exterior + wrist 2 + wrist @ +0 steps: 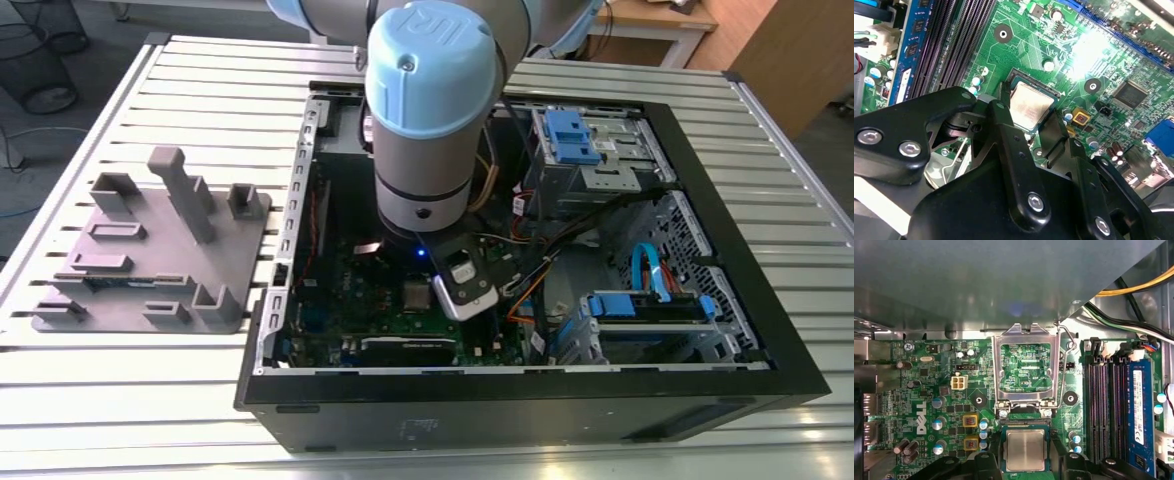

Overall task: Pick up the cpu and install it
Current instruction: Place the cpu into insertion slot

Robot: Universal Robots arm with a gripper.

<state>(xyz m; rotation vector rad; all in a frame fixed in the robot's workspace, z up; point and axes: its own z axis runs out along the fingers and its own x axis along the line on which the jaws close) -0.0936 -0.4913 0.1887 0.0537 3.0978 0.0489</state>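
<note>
First wrist view: one cpu (1025,450) seated in one socket (1024,424).

Looks like a pale metal table (120,420), slatted, with the ribs running across the exterior view. Carries two things straight on the slats. Holds a big black computer case (534,415) laid flat with its side open upward, toward the exterior view's right. Also holds a gray fixture plate (147,260) with upright blocks on the exterior view's left, just beside the case; can't tell if touching.
</note>
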